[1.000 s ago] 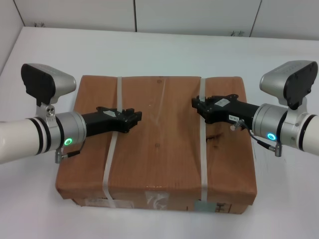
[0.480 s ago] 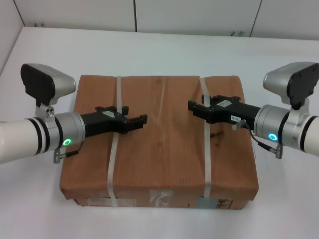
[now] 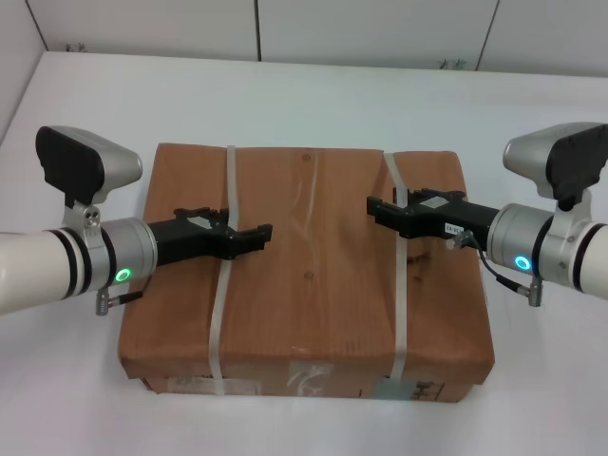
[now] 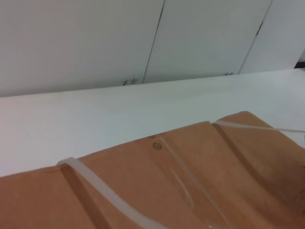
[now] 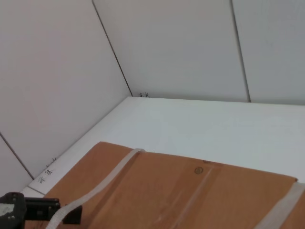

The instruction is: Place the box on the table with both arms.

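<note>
The brown cardboard box (image 3: pixel 309 285) lies flat on the white table (image 3: pixel 313 95), with its labelled side facing me. Two whitish straps run over it, one on the left (image 3: pixel 218 323) and one on the right (image 3: pixel 400 304). My left gripper (image 3: pixel 249 226) is open just over the left strap. My right gripper (image 3: pixel 385 203) is open just over the right strap. Neither holds anything. The left wrist view shows the box top (image 4: pixel 200 181) and a strap (image 4: pixel 102 193). The right wrist view shows the box (image 5: pixel 190 200) and the left gripper (image 5: pixel 33 210) farther off.
White wall panels (image 3: pixel 370 28) stand along the table's far edge. A wall also runs along the table's left side (image 3: pixel 14 66). Bare tabletop surrounds the box on all sides.
Both grippers have spread their fingers off the straps and drawn back a little outward. The box has settled slightly lower.
</note>
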Robot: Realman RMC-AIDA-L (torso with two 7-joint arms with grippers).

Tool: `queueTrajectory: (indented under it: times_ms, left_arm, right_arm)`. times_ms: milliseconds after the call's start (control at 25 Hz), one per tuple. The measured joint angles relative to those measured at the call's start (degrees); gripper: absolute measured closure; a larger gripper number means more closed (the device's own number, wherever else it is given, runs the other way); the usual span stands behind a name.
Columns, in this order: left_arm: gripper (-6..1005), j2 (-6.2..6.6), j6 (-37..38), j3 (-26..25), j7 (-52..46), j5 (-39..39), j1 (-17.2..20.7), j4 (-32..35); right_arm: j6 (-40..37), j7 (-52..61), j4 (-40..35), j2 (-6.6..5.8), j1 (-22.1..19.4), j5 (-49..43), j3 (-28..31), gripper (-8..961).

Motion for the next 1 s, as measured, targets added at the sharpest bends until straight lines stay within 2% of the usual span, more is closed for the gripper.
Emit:
queueTrajectory:
  times_ms: [520,1000]
  left_arm:
    - [282,-0.04,0.66,-0.52,-0.11,-0.41,-0.06,0.2]
    - [283,0.41,2.47,-0.73,-0.62,-0.58,1.41,1.02]
  right_arm:
    - [3.14,2.61,0.8,0.02,-0.05,-1.58,-0.21,423]
    - [1.7,2.71,-3.45,0.02,-5.05,-0.85,4.25,418]
